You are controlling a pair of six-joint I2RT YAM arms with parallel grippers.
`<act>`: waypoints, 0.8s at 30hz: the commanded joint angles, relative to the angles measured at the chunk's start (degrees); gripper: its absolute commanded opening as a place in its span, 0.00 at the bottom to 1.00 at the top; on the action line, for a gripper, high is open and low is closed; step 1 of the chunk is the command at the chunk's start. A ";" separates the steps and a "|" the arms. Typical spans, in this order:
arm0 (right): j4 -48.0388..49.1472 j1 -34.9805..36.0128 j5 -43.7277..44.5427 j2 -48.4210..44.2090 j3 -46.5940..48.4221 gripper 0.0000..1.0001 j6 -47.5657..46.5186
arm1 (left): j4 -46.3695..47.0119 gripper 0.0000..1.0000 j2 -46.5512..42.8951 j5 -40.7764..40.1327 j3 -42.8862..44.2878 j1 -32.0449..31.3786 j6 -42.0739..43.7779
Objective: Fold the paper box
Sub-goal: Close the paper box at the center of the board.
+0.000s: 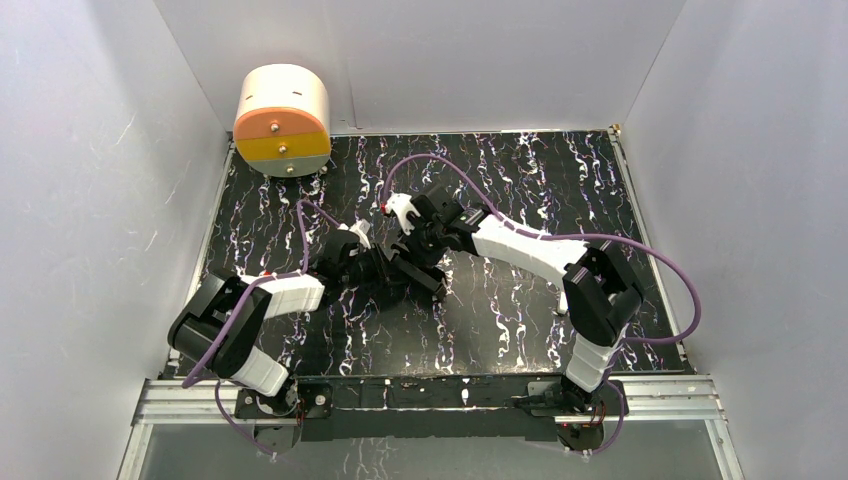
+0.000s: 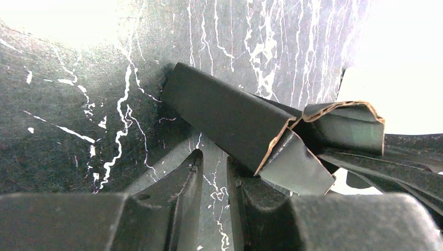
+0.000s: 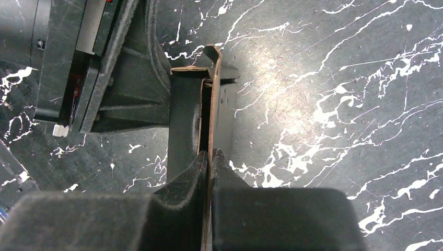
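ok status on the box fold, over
Right hand pinched shut on a paper box flap. Left hand barely open, empty, beside the box. Box part folded, flaps loose. Drum far corner, no obstruction.

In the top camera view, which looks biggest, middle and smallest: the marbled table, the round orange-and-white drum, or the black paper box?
1. marbled table
2. drum
3. paper box, looks smallest, though partly hidden

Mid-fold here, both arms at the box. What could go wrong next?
1. The right gripper pinches only a thin edge of the paper box; pulling could tear or crumple it.
2. The left gripper shows nothing between its fingers, so the box may pivot or slide.
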 commanded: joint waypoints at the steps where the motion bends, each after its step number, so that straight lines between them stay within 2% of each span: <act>1: 1.03 0.62 -6.66 -1.19 0.32 0.06 1.68 | 1.77 0.22 0.02 -0.74 2.73 -0.05 0.05; 9: -2.04 4.32 -4.17 0.40 2.80 0.05 0.64 | 6.86 0.21 4.19 0.18 5.48 -1.43 -2.83; 17: -5.23 8.88 12.24 1.41 2.27 0.02 -0.22 | 15.62 0.22 12.50 -0.16 9.30 -5.57 -4.65; 24: -3.55 10.31 18.11 2.03 -3.36 0.01 3.31 | 13.20 0.30 12.67 -4.91 3.79 -5.72 -1.66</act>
